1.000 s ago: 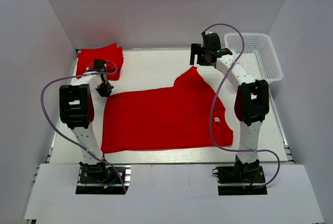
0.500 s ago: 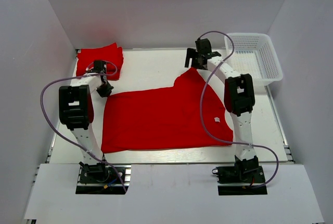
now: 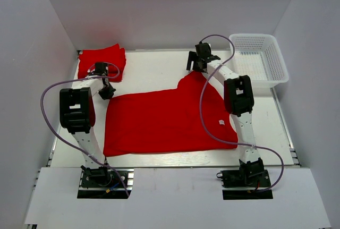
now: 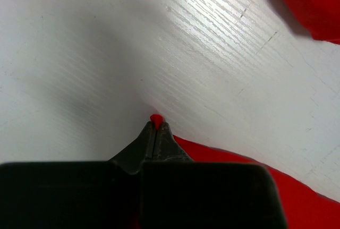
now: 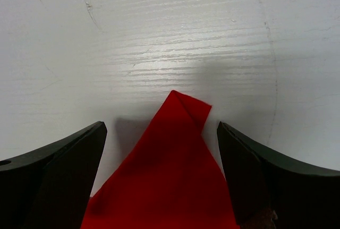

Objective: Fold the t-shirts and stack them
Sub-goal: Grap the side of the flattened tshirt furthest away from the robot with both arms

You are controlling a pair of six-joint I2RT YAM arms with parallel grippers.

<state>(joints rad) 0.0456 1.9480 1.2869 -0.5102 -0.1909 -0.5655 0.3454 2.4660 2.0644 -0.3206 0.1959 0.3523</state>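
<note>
Spread flat over the middle of the white table, a plain bright red short-sleeved cloth t-shirt, near hem parallel to the table's near edge, far right part rising to a peak toward the far edge. At that peak, the black right end effector, close over the tip of the cloth. At the shirt's far left corner, the black left end effector, touching the cloth. In the far left corner of the table, a pile of folded bright red t-shirts. At the far right corner, a rectangular white plastic mesh basket.
</note>
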